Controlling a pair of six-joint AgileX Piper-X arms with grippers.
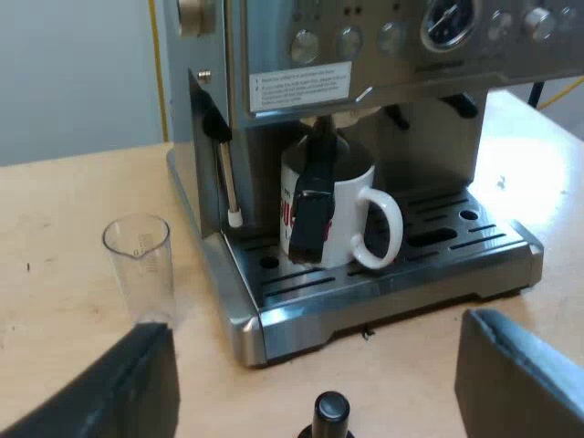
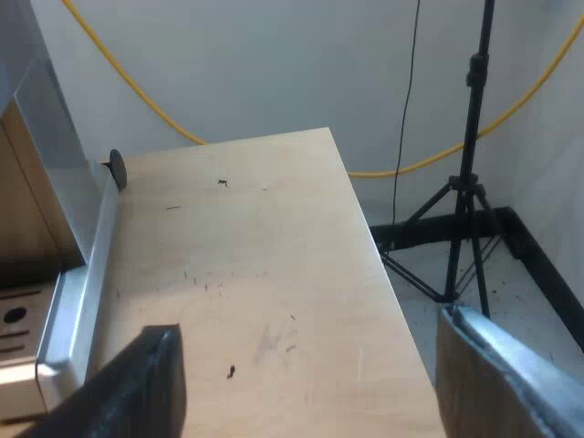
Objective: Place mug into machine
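Observation:
The white mug (image 1: 342,214) stands upright on the drip tray (image 1: 383,292) of the espresso machine (image 1: 365,55), under the brew head, its handle turned sideways. The holder's dark handle (image 1: 312,205) slants down in front of the mug and hides part of its red print. My left gripper (image 1: 315,365) hangs open over the table just before the tray, apart from the mug and holding nothing. My right gripper (image 2: 306,365) is open over bare wood beside the machine's side (image 2: 68,283), also holding nothing.
A clear measuring glass (image 1: 139,265) stands on the table beside the tray's corner. A tamper's black knob (image 1: 331,412) sits between my left fingers. The steam wand (image 1: 228,187) hangs beside the mug. Past the table's edge (image 2: 383,274) stands a black tripod (image 2: 467,192).

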